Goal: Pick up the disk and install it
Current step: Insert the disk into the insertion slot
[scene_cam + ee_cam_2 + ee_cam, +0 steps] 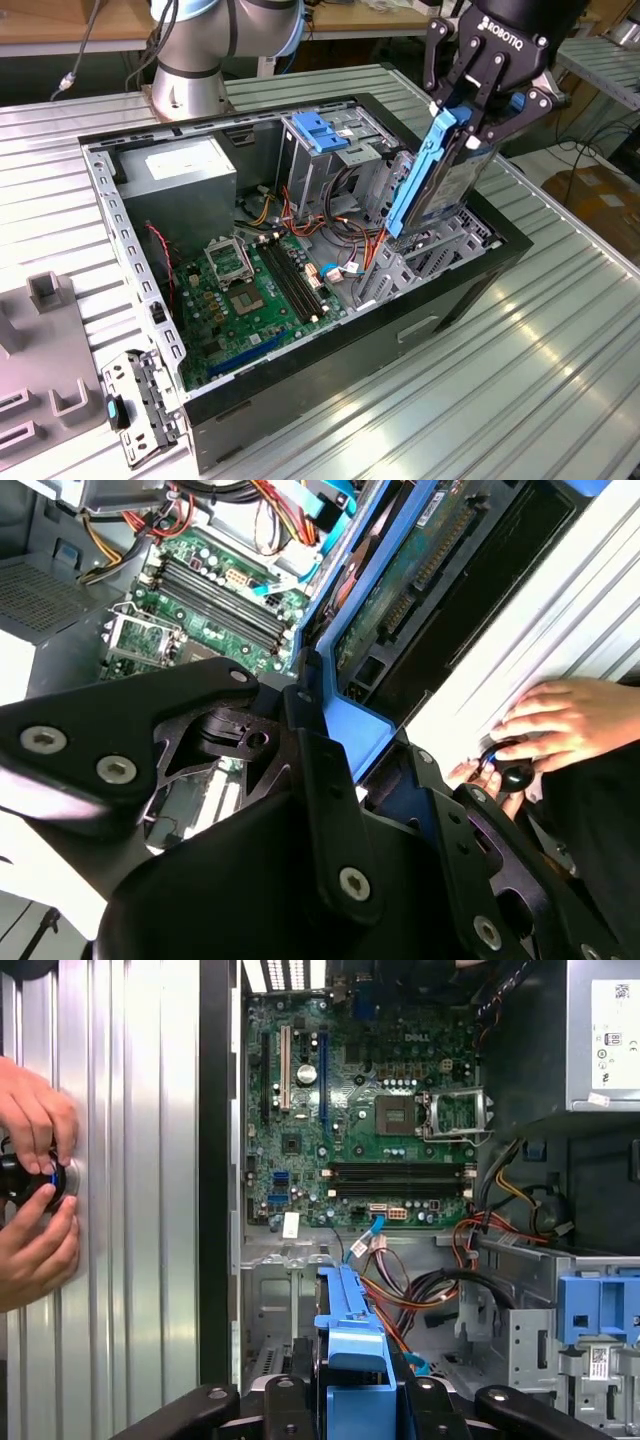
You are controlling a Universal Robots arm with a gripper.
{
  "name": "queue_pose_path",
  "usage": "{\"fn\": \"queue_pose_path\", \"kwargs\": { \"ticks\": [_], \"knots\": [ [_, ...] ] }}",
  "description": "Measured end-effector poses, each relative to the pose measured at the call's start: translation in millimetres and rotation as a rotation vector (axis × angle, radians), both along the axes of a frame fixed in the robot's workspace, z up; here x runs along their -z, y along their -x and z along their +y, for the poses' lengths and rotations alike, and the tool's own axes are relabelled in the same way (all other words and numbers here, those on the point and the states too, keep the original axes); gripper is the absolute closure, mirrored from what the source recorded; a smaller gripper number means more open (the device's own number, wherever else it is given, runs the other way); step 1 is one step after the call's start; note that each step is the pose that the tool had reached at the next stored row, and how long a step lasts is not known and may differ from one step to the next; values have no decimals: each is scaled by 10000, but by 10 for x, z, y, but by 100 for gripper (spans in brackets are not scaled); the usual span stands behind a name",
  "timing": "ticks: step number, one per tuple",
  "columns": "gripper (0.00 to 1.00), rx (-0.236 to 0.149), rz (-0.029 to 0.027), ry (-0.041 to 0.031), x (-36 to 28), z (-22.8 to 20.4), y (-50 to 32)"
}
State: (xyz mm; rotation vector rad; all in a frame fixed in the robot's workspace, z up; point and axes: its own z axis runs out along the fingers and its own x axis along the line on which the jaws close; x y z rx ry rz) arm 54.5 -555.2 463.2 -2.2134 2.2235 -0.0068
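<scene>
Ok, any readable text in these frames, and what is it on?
Gripper, holding the disk: white maker's lettering, not quoted.
Motherboard: white maker's mark, not quoted.
Power-supply sticker: print too small to read.
Small white tag on the drive cage: too small to read.

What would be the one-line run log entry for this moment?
claw: shut on disk | disk: tilted, over open computer case | install: not yet done

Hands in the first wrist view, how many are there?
2. One hand and a second hand hold a small black knob on the ribbed table beside the computer case. More could be out of frame.
</scene>
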Motion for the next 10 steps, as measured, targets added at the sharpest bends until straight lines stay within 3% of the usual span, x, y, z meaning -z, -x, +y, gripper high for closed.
{"fn": "queue_pose_path", "kwargs": {
  "ticks": [8, 10],
  "knots": [
    [63, 1, 13, 1, 124, -45, -18],
    [63, -1, 14, 8, 141, -73, -28]
  ]
}}
